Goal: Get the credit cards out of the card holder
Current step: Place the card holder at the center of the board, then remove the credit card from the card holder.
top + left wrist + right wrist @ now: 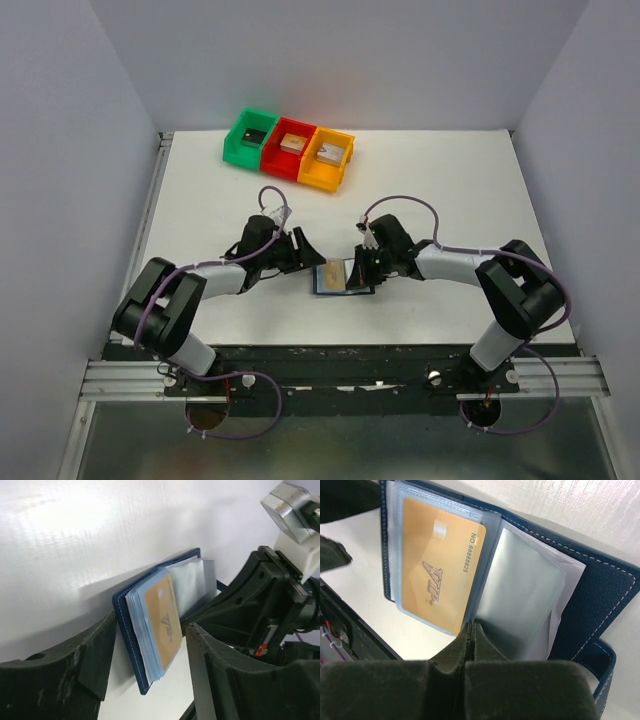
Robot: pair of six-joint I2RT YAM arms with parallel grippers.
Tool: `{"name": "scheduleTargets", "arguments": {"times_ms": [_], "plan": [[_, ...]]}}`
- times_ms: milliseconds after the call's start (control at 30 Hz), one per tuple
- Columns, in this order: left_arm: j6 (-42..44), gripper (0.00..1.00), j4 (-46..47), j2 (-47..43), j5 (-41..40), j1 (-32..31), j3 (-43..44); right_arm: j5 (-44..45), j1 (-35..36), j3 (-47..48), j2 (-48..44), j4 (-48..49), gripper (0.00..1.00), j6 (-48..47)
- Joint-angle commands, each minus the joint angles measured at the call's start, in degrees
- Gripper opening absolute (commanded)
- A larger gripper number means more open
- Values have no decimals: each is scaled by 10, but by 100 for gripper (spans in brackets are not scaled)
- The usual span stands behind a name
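While card holder (343, 277) lies open, tan-gold card (437, 565) is seen sleeved; left gripper (150, 635) is spread beside it, right gripper (471, 627) pressed together at sleeve fold (487, 565).

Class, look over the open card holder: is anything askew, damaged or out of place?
Nothing stands out. The card holder lies open on the table, and the tan-gold card sits straight inside its clear sleeve, undamaged.

top: high, facing down | wrists: close, seemingly opposite sides | shared: card holder (343, 277)
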Motion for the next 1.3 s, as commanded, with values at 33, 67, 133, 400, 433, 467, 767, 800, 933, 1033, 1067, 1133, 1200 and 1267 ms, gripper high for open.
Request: {"name": "scheduleTargets", "arguments": {"times_ms": [33, 67, 133, 400, 433, 467, 767, 800, 933, 1033, 1067, 1133, 1200, 1267], "plan": [[45, 66, -156, -64, -116, 12, 35, -2, 0, -2, 10, -4, 0, -1], [51, 65, -174, -78, -135, 11, 37, -1, 0, -2, 10, -4, 0, -1], [56, 65, -203, -101, -169, 12, 42, -1, -1, -2, 10, -7, 0, 0], [-3, 52, -44, -125, -68, 3, -9, 18, -1, -9, -16, -24, 2, 4], [-15, 46, -10, -115, -53, -5, -13, 20, 0, -8, -22, -29, 3, 4], [-23, 42, 10, -106, -44, -16, -15, 23, 0, -7, -27, -34, 4, 4], [-40, 27, 72, -30, -30, -68, -12, 53, 0, 16, -80, -96, 7, -14], [-40, 27, 72, -25, -31, -68, -15, 55, 0, 19, -84, -102, 7, -15], [-47, 26, 80, -19, -37, -68, -27, 63, 0, 34, -100, -124, 7, -19], [-49, 26, 81, -27, -42, -68, -34, 63, -1, 61, -117, -146, 7, -22], [-48, 26, 81, -27, -43, -68, -35, 62, 0, 73, -121, -152, 7, -24], [-48, 27, 79, -27, -43, -69, -34, 57, -1, 98, -128, -166, 7, -26], [-47, 27, 81, -27, -43, -69, -36, 48, 0, 121, -129, -172, 7, -25], [-49, 27, 81, -28, -44, -70, -38, 36, 0, 139, -126, -172, 7, -20]]}}
